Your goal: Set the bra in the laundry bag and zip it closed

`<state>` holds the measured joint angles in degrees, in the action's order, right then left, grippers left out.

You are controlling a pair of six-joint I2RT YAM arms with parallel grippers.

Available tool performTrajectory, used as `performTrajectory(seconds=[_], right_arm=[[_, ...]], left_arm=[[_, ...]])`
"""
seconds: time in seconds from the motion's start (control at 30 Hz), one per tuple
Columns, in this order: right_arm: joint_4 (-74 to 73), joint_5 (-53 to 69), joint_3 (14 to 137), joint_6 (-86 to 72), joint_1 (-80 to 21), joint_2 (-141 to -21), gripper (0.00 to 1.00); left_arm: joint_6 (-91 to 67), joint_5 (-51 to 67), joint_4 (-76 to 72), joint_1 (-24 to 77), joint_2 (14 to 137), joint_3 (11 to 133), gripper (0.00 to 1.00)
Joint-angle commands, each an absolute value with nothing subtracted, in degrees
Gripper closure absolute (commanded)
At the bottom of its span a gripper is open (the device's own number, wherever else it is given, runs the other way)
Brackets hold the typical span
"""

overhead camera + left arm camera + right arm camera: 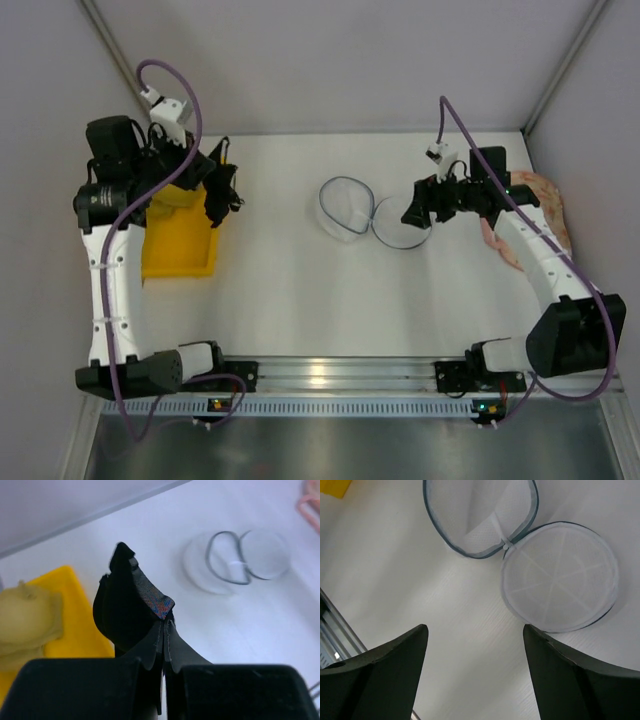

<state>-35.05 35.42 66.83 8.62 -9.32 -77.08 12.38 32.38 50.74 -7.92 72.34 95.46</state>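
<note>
The black bra [224, 194] hangs over the right edge of the yellow tray [180, 250], pinched in my left gripper [207, 180]. In the left wrist view the fingers [165, 626] are shut on a fold of the bra [127, 610], which stands up in front of them. The laundry bag [345, 212] lies open at mid table, its two round mesh halves side by side. My right gripper [410, 213] hovers at the bag's right half. In the right wrist view it [475, 630] stands open and holds nothing, with both halves of the laundry bag [560, 575] just beyond its tips.
A mustard-yellow bra [25, 615] lies in the yellow tray [75, 630] at the left. A pink floral bra [545, 215] lies near the right wall, under my right arm. Walls close in the table at the back and on both sides.
</note>
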Motion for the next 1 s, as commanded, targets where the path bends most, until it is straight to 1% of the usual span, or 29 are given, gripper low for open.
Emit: performTrajectory(seconds=[0.0, 0.03, 0.07, 0.13, 0.17, 0.23, 0.27, 0.4, 0.47, 0.63, 0.7, 0.83, 0.97], right_arm=[[-38.1, 40.0, 70.8, 9.5, -6.7, -74.8, 0.23], [-38.5, 40.4, 70.9, 9.6, -6.2, -74.7, 0.23], [-38.7, 41.0, 70.9, 9.7, -5.8, -74.4, 0.22], [-39.5, 41.1, 70.7, 10.2, -4.8, -73.8, 0.23], [-39.9, 41.2, 70.8, 10.5, -4.7, -73.7, 0.23], [-40.5, 41.4, 70.4, 11.1, -3.9, -73.0, 0.23], [-41.2, 41.6, 70.4, 11.3, -3.6, -72.7, 0.23], [-42.9, 41.9, 69.8, 12.9, -1.4, -71.9, 0.23], [-43.5, 42.1, 69.2, 13.7, -0.8, -71.6, 0.23], [-45.5, 42.5, 67.9, 14.9, -0.6, -71.4, 0.23], [-46.4, 43.2, 67.7, 15.3, -0.6, -71.1, 0.23], [-48.2, 43.4, 65.7, 16.5, -0.5, -70.6, 0.24], [-48.7, 43.4, 64.2, 16.9, -0.5, -70.1, 0.24]], left_arm=[[11.1, 45.8, 50.5, -3.1, 68.7, 94.3, 1.00], [9.4, 47.2, 50.5, -1.6, 68.0, 93.7, 1.00], [8.3, 47.5, 50.5, 2.9, 67.8, 93.3, 1.00], [6.1, 47.6, 50.5, 7.1, 67.6, 91.1, 1.00], [4.3, 48.2, 50.5, 10.9, 67.6, 90.1, 1.00], [2.6, 48.0, 50.5, 14.8, 67.9, 87.2, 1.00], [2.3, 47.9, 50.5, 19.1, 67.9, 86.4, 1.00], [0.5, 54.1, 50.5, 24.4, 69.0, 82.4, 1.00], [1.2, 54.8, 50.1, 26.4, 69.5, 80.6, 1.00], [1.3, 47.0, 43.5, 25.7, 69.3, 71.4, 1.00], [1.3, 44.1, 39.1, 24.3, 69.7, 68.4, 1.00], [1.1, 34.0, 32.2, 21.9, 72.1, 59.4, 1.00], [-1.5, 28.7, 25.4, 17.3, 73.7, 54.9, 1.00]])
